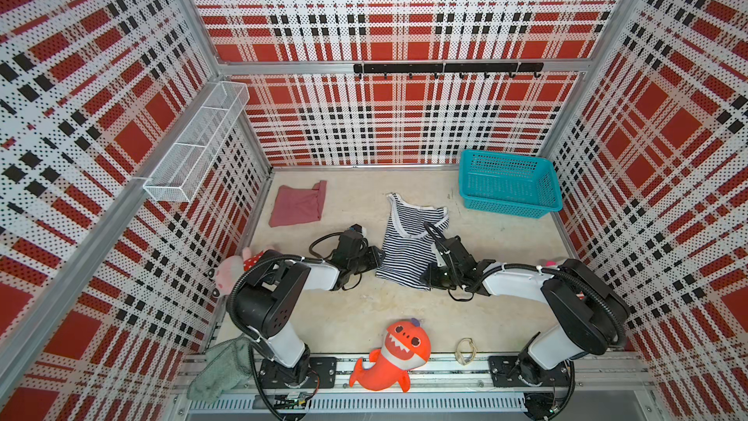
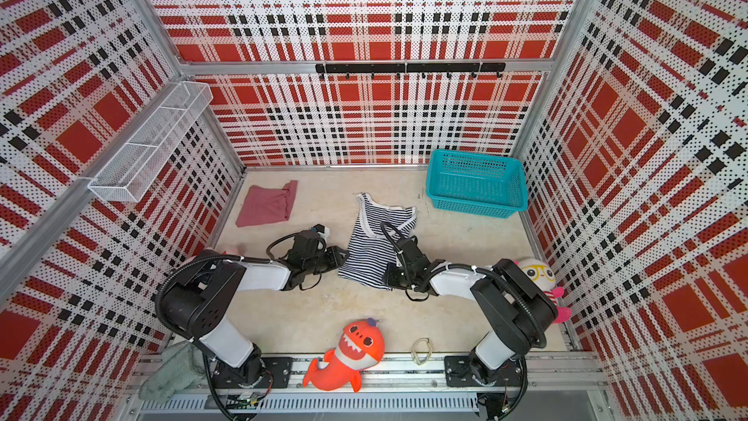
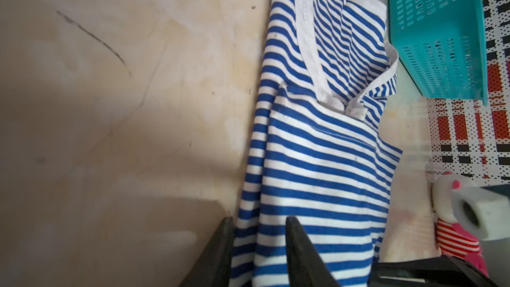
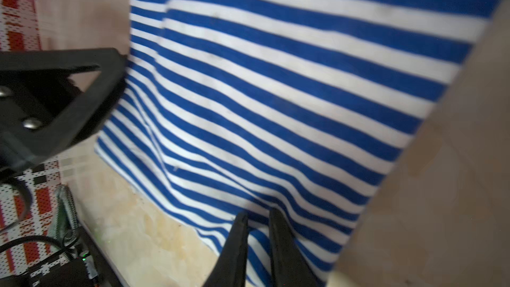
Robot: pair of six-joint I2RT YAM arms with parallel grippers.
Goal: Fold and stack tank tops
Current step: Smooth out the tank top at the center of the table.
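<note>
Top views, both, my list by size: beige stained tabletop (image 1: 344, 317); teal perforated plastic basket (image 1: 506, 196) standing at its far right corner; navy-and-white striped cloth tank top (image 1: 404, 253) lying mid-table, straps toward the back wall, hem toward the arms, near the basket but apart from it; plain dusty rose tank top (image 1: 297, 206), folded to a rough square, at the far left corner, well apart from the striped one; orange plush shark (image 1: 398, 352) on the front rail; grey-green fuzzy towel (image 1: 220, 370) beside the left arm's base.

Left wrist view: I see the left gripper (image 3: 259, 219) open over the striped top's side edge; cloth fills the gap between its fingers.

Right wrist view: right gripper (image 4: 258, 212) pinched nearly together on the hem corner.
</note>
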